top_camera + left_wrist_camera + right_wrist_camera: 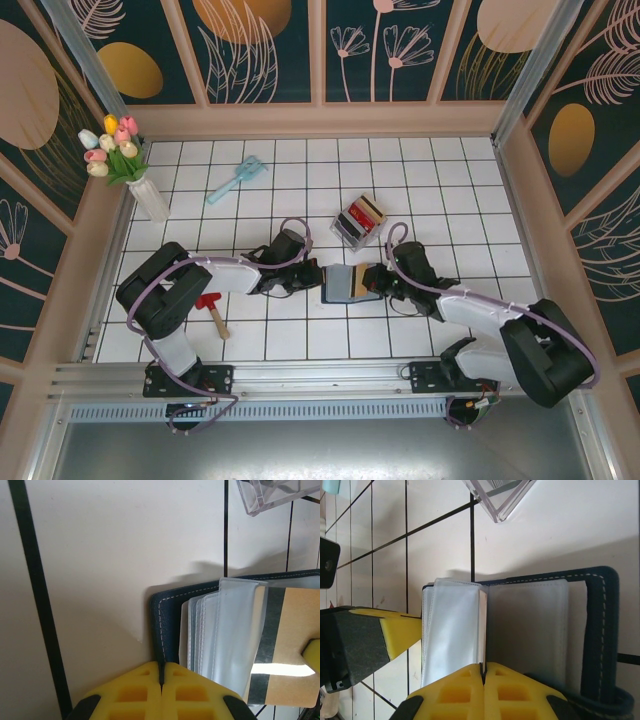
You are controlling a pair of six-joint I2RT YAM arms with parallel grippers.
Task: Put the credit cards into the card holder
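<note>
Left tool grips holder; right tool, card.

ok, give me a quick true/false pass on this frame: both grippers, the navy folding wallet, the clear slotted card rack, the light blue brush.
1. The left gripper is shut on the edge of the dark navy folding wallet. True.
2. The wallet lies folded shut. False: it is open, with its clear plastic sleeves showing.
3. The right gripper pinches the tan card with a black stripe at the sleeves. True.
4. The clear slotted rack is empty. False: red, dark and tan cards stand in it.
5. The light blue brush lies between the grippers. False: it lies well away from them, nearer the pale vase of tulips.
</note>
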